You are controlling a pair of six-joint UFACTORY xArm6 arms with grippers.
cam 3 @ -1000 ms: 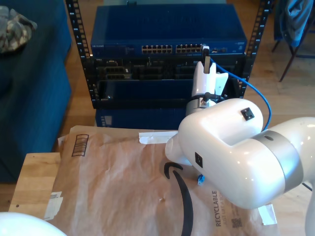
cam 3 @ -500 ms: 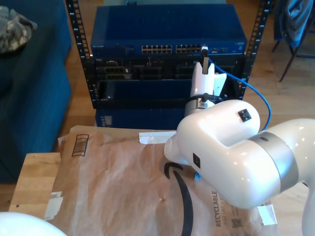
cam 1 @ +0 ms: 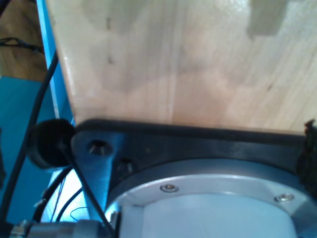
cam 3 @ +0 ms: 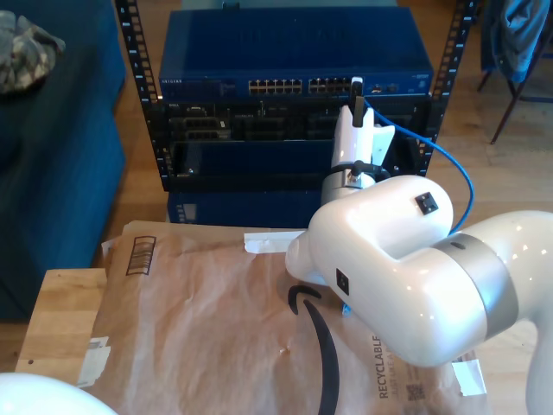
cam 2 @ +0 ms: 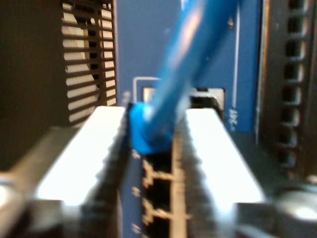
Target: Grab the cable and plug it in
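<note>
my second gripper clamps the thin bright-blue cable at the blue netgear-looking switch, twelve o'clock of the "recyclable" brown paper mailer; my first gripper's state i cannot tell.

The exterior view was evenly lit and fairly sharp – daylight fell on the wood floor at the exterior view's right, and soft highlights sat on my white arm. The rack was darker, its lower shelves nearly black. The paper showed gentle creases with faint shadows.

My second wrist view was badly blurred: the cable was a smear of blue with a pale sheen, and the fingers were blown out to white glare. Ports behind were soft.

My first wrist view was soft too – warm light on the wood, dark mount below, bright cyan cast along one edge.
</note>
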